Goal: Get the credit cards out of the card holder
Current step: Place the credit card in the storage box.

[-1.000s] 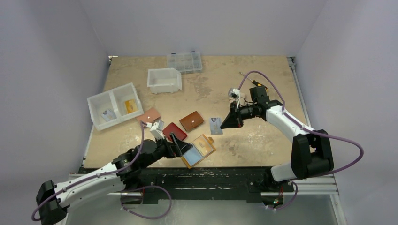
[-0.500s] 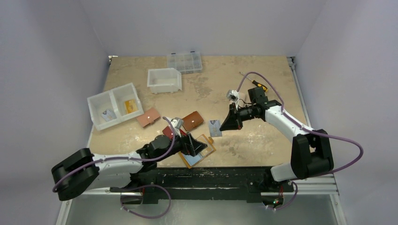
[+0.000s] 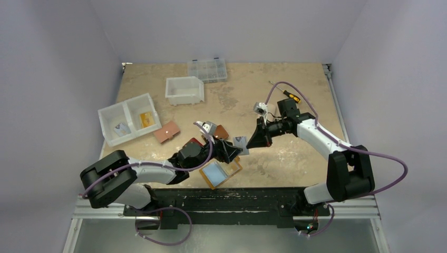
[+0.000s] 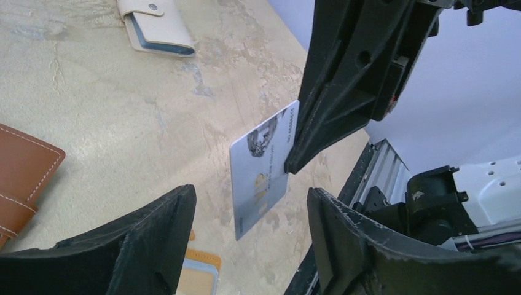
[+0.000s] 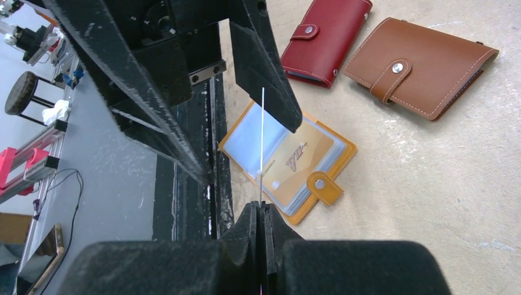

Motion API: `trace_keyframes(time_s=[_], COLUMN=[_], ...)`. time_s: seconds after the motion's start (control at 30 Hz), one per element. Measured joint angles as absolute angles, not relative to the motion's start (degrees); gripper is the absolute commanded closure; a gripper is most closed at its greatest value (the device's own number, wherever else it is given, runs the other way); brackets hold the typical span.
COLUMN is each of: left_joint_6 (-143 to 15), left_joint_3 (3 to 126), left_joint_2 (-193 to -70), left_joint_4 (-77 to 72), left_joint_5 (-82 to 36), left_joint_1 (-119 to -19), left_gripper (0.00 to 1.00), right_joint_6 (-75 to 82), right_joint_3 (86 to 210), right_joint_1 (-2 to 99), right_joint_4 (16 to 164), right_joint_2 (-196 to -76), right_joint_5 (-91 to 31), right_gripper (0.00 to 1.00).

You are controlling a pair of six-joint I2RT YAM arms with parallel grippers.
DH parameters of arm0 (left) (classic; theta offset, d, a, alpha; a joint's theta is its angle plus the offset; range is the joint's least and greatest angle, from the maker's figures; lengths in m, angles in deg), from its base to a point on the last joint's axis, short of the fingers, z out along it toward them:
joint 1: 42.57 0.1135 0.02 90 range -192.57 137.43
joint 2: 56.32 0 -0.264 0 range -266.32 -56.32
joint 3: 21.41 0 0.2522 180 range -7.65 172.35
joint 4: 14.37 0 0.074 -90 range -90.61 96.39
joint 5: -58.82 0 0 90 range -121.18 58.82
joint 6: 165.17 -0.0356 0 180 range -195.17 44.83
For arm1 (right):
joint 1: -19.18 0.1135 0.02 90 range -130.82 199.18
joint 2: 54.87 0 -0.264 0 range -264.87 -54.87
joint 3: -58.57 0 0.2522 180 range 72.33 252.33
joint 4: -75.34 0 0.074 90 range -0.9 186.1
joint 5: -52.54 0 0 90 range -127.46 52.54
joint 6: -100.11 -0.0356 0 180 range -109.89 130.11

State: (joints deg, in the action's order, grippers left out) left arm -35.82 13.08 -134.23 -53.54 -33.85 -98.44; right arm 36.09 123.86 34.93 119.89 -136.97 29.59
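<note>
From above, the right two-finger gripper pinches a whitish plastic credit card in the air. The open mustard-yellow leather card holder lies on the table just beside it. Left wrist view: the left gripper gapes, its jaws either side of that card, not touching it. Right wrist view: the card shows edge-on, clamped.

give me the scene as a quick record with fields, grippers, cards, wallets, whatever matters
right gripper: shut on a whitish card, held off the table
left gripper: open, one finger on each side of that card, apart from it
card holder: lying open on the table, a yellow-orange card in a pocket
dark red wallet: snapped shut, beside the brown wallet
</note>
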Motion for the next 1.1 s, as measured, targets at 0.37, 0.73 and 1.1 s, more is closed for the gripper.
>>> trace_keyframes(time_s=[0.37, 0.73, 1.1], left_joint_6=[-32.38, -30.22, -38.7], left_joint_3=[14.32, 11.53, 14.22], left_joint_2=[-142.67, -140.09, -115.81], left_joint_4=[-63.22, -64.42, -25.12], left_joint_5=[-22.9, -16.91, -22.77], left_joint_1=[-93.24, -89.09, -77.75], left_gripper=[1.0, 1.0, 1.0], right_joint_6=[36.74, 35.63, 36.22], right_joint_3=[123.86, 123.86, 123.2], right_joint_1=[34.21, 35.06, 35.06], right_joint_4=[119.95, 119.45, 116.65], right_joint_2=[-137.06, -136.49, -124.71], right_joint_5=[27.75, 27.18, 13.87], right_gripper=[1.0, 0.43, 0.38])
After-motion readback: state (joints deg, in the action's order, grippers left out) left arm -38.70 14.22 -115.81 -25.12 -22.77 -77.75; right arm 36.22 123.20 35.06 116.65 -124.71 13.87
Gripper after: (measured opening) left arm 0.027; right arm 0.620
